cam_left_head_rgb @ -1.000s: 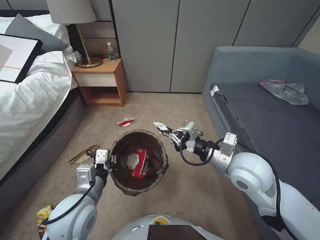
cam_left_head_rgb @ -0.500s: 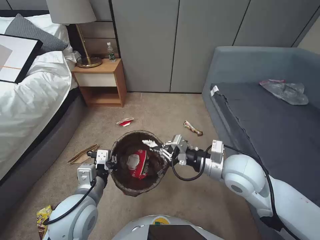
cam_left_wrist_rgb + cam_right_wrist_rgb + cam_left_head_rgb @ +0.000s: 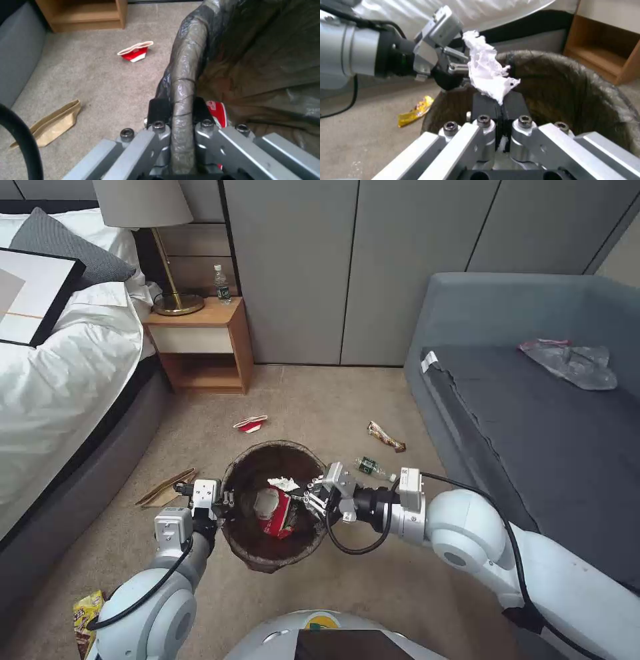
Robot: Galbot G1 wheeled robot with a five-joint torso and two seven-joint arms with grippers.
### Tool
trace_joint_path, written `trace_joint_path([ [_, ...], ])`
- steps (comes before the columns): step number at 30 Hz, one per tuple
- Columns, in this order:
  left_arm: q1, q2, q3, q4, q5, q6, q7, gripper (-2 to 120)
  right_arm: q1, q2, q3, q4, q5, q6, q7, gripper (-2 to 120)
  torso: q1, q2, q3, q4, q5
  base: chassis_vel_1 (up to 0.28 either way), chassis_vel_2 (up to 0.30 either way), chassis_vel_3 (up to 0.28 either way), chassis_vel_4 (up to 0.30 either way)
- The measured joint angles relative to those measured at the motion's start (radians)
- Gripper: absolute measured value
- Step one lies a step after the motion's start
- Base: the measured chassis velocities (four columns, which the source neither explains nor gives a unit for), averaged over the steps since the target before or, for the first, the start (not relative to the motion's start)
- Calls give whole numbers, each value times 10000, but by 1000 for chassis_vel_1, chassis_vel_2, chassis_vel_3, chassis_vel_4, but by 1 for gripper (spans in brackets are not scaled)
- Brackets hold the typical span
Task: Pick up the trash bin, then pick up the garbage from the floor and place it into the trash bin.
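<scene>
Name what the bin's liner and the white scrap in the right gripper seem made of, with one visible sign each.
Liner of the trash bin: thin glossy plastic film, probably; it wrinkles and shines over the rim. White scrap in the right gripper: tissue paper, likely; matte, crumpled, ragged edges.

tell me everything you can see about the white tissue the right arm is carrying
The white tissue is a crumpled, ragged-edged sheet of thin paper. One end is pinched between the closed black fingers of the right gripper; the rest sticks out freely beyond them. It hangs over the open mouth of the trash bin, above a red-white carton lying inside, touching only the fingers.
</scene>
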Motion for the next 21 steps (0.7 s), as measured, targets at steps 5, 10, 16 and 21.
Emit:
trace_joint_path([
  [5, -6, -13, 9, 0, 12, 4, 7, 2, 94, 76, -281, -87, -142, -33, 293, 21, 0, 0, 0, 0, 0, 0, 0, 0, 0],
  [10, -10, -17, 8, 0, 14, 5, 10, 2, 116, 133, -403, -111, -184, -66, 445, 37, 0, 0, 0, 0, 0, 0, 0, 0, 0],
  [16, -24, -35, 21, 0, 24, 6, 15, 2, 143, 205, -599, -175, -314, -77, 640, 61, 0, 0, 0, 0, 0, 0, 0, 0, 0],
  [21, -26, -37, 22, 0, 28, 5, 22, 2, 154, 227, -615, -187, -330, -81, 685, 76, 0, 0, 0, 0, 0, 0, 0, 0, 0],
])
